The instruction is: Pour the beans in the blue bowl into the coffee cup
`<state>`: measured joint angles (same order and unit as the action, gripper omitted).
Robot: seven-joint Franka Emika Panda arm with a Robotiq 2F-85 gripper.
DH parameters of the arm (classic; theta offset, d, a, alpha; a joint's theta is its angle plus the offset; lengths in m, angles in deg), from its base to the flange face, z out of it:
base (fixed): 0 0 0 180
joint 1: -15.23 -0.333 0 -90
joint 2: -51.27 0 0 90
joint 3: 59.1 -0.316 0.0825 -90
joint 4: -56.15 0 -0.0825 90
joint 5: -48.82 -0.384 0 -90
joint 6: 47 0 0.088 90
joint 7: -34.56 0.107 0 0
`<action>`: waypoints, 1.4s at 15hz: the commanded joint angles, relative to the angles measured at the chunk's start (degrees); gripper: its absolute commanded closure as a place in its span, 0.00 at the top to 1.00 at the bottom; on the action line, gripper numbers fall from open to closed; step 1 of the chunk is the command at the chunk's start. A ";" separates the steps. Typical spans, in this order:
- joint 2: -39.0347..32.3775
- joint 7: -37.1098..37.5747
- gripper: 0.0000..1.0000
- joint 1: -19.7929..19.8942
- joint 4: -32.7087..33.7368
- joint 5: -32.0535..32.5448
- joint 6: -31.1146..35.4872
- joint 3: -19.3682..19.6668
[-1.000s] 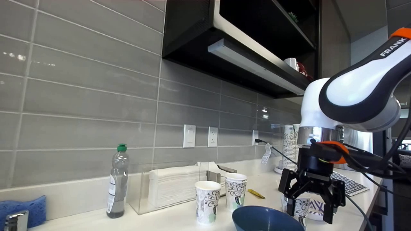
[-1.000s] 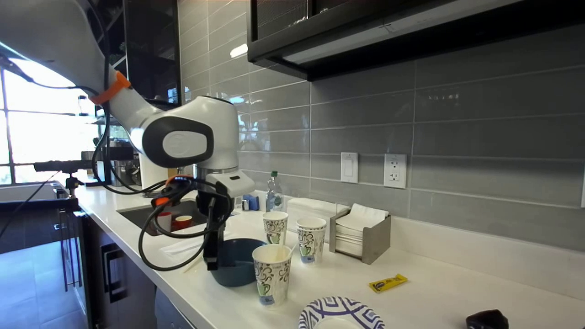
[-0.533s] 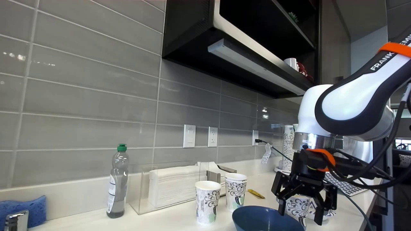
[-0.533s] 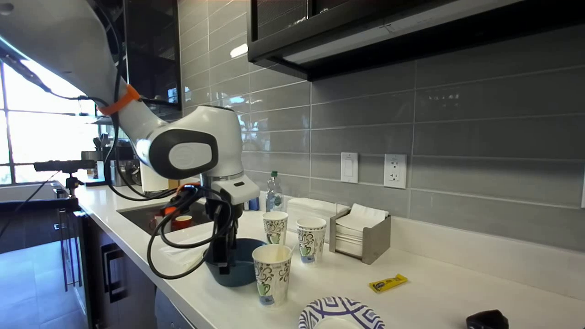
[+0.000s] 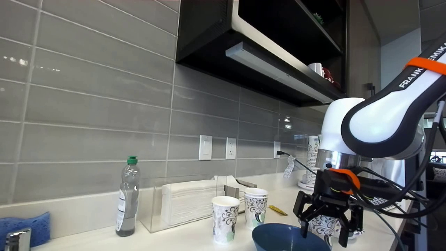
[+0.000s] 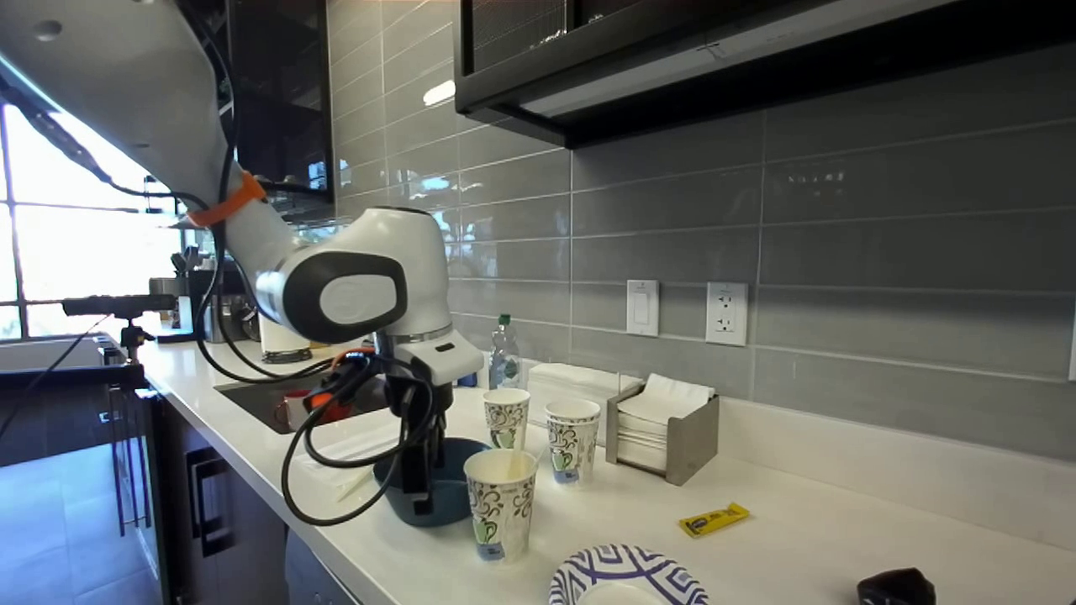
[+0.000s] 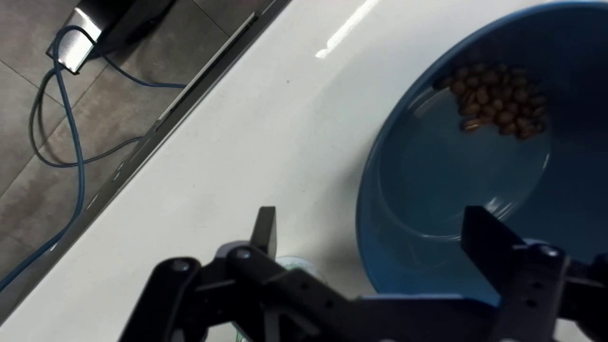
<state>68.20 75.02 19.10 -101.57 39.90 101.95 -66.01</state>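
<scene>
The deep dark blue bowl (image 7: 413,204) stands on the counter in both exterior views (image 5: 282,238) (image 6: 461,483). Brown beans (image 7: 503,99) lie in a heap at one side of its bottom in the wrist view. My gripper (image 7: 370,209) is open and empty, pointing down at the bowl's near rim. In the wrist view one finger lies outside the rim over the counter, the other over the bowl's inside. Three groups of patterned paper cups stand around: one close beside the bowl (image 6: 501,508), others behind (image 6: 506,420) (image 6: 573,441). Which is the coffee cup I cannot tell.
A patterned white bowl (image 6: 630,571), a yellow packet (image 6: 713,521) and a dark object (image 6: 896,586) lie on the counter. Napkin holders (image 6: 672,428) and a soap bottle (image 5: 128,202) stand along the wall. The sink (image 6: 252,402) and counter edge (image 7: 156,142) are near.
My arm has come down and the gripper has moved over the blue bowl's rim beside the near cup. The fingers stay open. The bowl and cups have not moved.
</scene>
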 commanded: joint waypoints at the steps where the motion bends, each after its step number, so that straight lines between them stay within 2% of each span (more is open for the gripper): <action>1: -1.53 1.10 1.00 0.19 0.03 1.58 2.17 -0.30; 2: -1.70 0.93 0.75 0.07 0.03 1.45 2.40 -0.21; 4: -2.07 0.94 0.66 0.13 0.03 1.76 3.02 -0.26; 13: -3.00 0.51 0.01 0.00 0.03 2.44 3.87 -0.03; 21: -1.85 -0.39 0.02 0.02 0.16 2.63 5.38 0.06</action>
<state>66.11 74.76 18.95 -100.90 41.08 106.67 -66.01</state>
